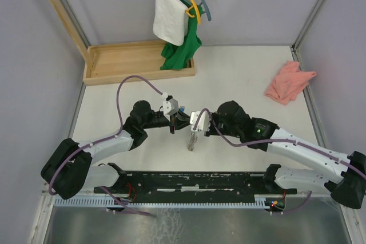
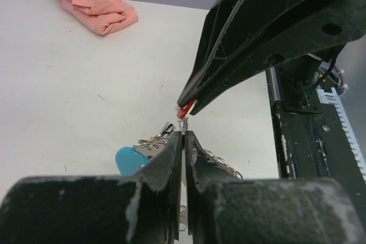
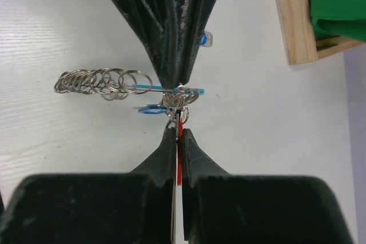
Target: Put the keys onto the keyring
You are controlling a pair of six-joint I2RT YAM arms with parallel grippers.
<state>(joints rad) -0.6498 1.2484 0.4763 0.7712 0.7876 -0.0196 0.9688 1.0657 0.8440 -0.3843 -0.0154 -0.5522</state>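
the left hand and the right hand are meeting tip to tip over the middle of the white counter. a chain of metal rings is trailing from that spot toward the near edge. a pink cloth is lying at the far right. a green cloth is draping into the wooden tray at the back, with a white towel hanging above it.

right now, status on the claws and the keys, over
Left claw shut on keyring. Right claw shut on red key, tip at the ring. Blue key beside the chain of rings. Nothing in the way.
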